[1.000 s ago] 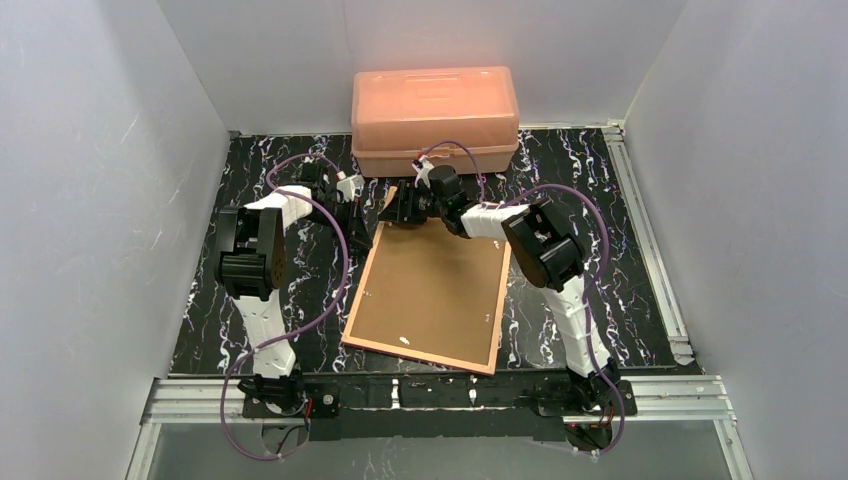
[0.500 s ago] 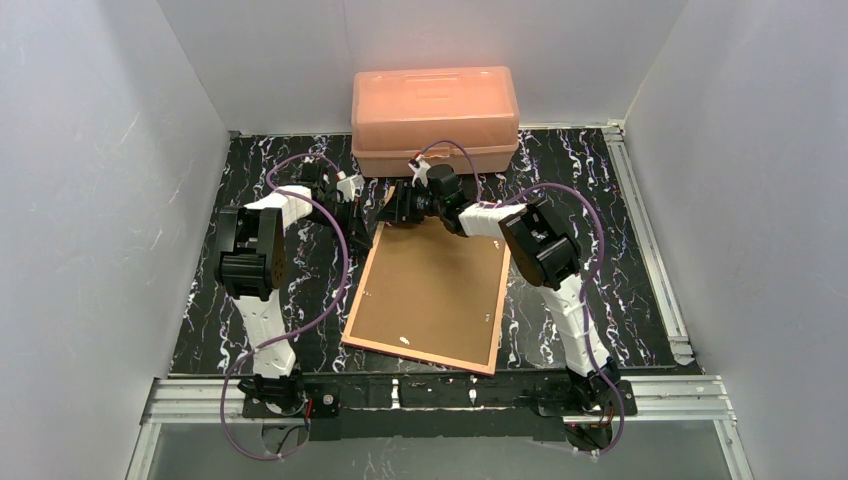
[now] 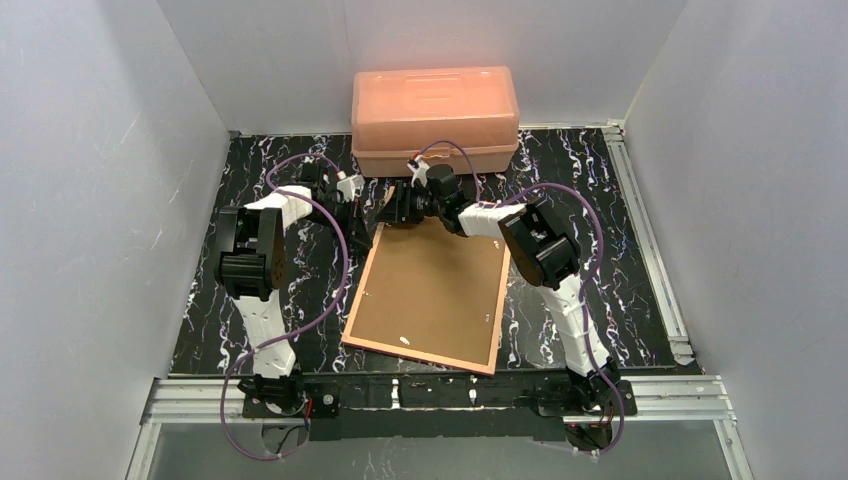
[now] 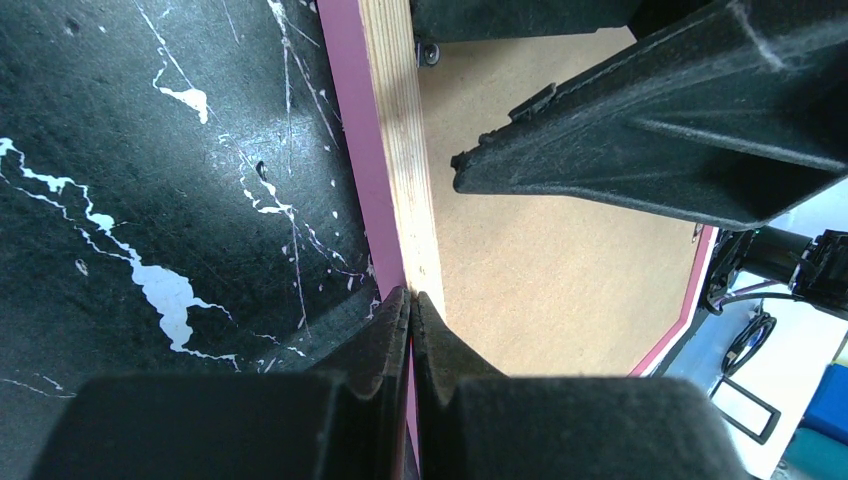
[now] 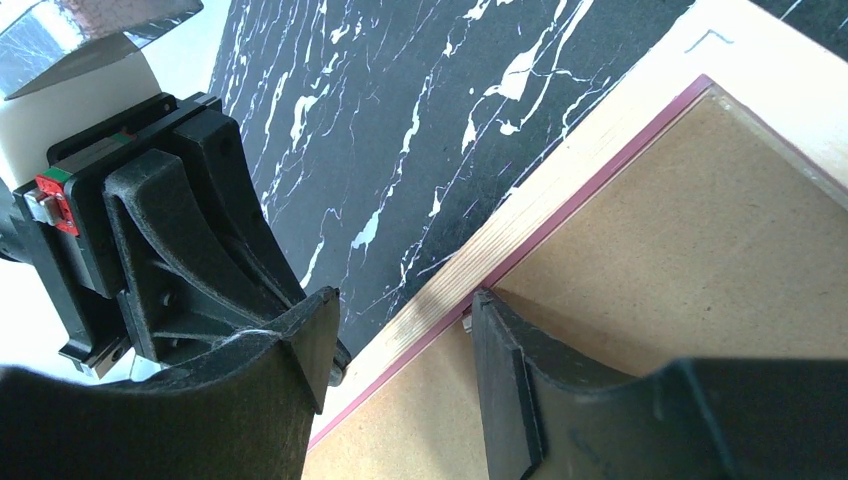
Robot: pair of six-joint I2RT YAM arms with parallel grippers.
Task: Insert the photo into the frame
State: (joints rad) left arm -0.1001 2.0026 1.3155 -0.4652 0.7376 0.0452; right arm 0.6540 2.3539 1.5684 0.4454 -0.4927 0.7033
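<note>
Straddles rim of the frame (image 4: pixel 395 150) with half-open right hand (image 5: pixel 402 300), toward far edge of tabletop (image 3: pixel 630 250); touches same rim with closed left hand (image 4: pixel 411 298).

3 plain white wall panels (image 3: pixel 95 180) close the cell in at left, back and right; lighting is even, shadows soft. Tabletop (image 3: pixel 620 190) is black with white marble veining, and the left wrist view shows fine scratches on it. Aluminium rails (image 3: pixel 648 240) run along its right and near edges, and a salmon-pink lidded box (image 3: pixel 435 105) sits against the back wall.
</note>
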